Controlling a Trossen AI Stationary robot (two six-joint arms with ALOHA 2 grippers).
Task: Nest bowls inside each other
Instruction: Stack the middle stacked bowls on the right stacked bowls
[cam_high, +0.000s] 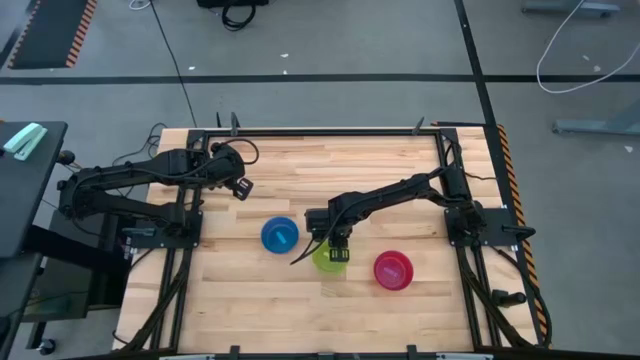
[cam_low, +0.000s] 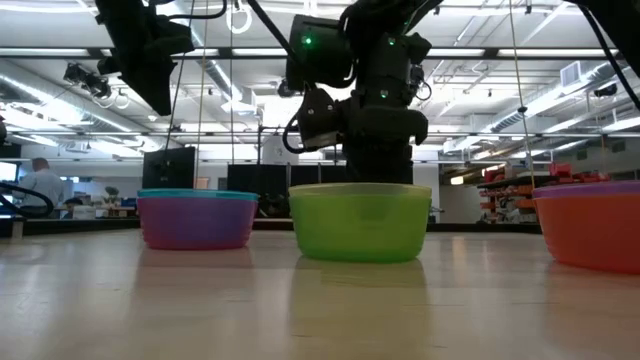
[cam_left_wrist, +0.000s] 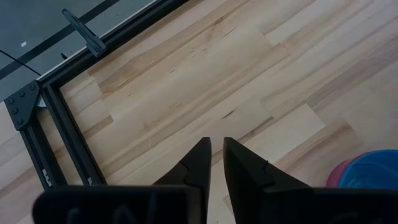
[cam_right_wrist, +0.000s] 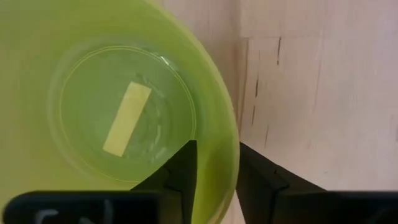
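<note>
Glossy plastic green bowl (cam_right_wrist: 112, 99), wooden table (cam_high: 300, 300)

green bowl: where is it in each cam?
High view: green bowl at centre, under the right gripper, between the blue bowl and the pink bowl.
Low view: centre, below that gripper.
Left wrist view: not in it.
Right wrist view: fills the left, rim between the fingers.
Shared landmark: the right gripper.
</note>
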